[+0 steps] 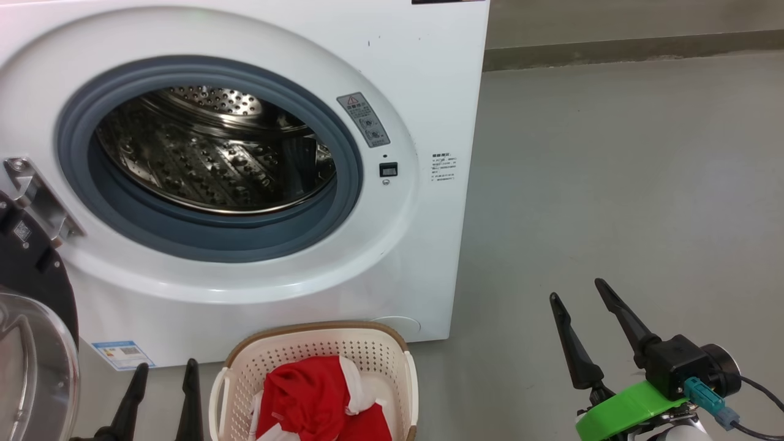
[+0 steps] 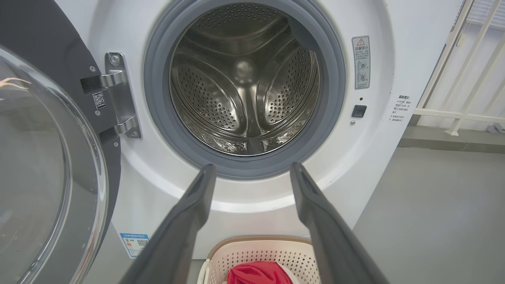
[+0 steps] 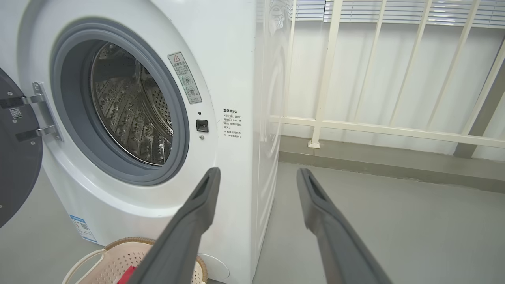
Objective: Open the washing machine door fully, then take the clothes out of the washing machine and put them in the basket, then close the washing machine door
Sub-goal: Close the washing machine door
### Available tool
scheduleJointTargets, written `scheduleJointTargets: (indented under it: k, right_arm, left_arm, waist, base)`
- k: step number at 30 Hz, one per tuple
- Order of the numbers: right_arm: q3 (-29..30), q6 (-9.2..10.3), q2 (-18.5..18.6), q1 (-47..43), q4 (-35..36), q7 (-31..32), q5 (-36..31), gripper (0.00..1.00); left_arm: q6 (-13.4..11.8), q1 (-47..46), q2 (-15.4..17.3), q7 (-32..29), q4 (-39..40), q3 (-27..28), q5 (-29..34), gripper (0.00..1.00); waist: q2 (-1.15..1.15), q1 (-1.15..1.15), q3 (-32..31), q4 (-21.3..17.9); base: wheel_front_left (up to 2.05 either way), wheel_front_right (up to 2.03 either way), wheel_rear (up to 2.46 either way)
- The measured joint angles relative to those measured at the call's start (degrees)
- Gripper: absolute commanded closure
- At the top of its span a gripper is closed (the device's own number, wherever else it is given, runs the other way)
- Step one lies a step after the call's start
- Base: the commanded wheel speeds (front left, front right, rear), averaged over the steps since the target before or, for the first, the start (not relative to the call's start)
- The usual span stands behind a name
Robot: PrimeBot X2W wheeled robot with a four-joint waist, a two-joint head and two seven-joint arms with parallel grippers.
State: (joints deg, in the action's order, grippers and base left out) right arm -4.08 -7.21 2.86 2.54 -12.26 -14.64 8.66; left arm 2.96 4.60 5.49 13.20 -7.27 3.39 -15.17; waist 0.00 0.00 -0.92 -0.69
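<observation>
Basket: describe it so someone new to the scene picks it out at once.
Find the big white washing machine with its door swung open to the left. On the grey floor right in front of it, below the drum opening, sits the basket. It is the only cream-white perforated plastic container with a brown rim, and it holds the red-and-white clothes.

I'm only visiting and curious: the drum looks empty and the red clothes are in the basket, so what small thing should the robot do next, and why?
Probably move the left gripper sideways to the open door beside it and begin pushing it shut. The drum looks empty, the clothes lie in the basket, and that gripper is open and holds nothing, so only closing seems left.
</observation>
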Motion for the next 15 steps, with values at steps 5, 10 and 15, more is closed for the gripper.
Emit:
scheduleJointTargets:
  k: [5, 10, 15]
  right_arm:
    - [0.0, 0.00, 0.0, 0.0, 0.0, 0.0, 0.0, 0.00]
    - [0.0, 0.00, 0.0, 0.0, -0.1, 0.0, 0.0, 0.00]
    - [0.1, 0.00, 0.0, 0.0, -0.2, 0.0, 0.0, 0.00]
  left_arm:
    - [-0.4, 0.0, 0.3, 0.0, 0.4, -0.3, 0.0, 0.00]
    - [-0.5, 0.0, 0.5, -0.1, 0.7, -0.5, 0.0, 0.00]
    - [-0.7, 0.0, 0.5, -0.1, 1.0, -0.9, -0.1, 0.00]
  waist:
    - [0.00, 0.00, 0.0, 0.2]
    - [0.00, 0.00, 0.0, 0.2]
    - [0.00, 0.00, -0.2, 0.0]
  base:
    - [-0.68, 0.68, 0.00]
    - [-1.36, 1.36, 0.00]
    - [-1.93, 1.93, 0.00]
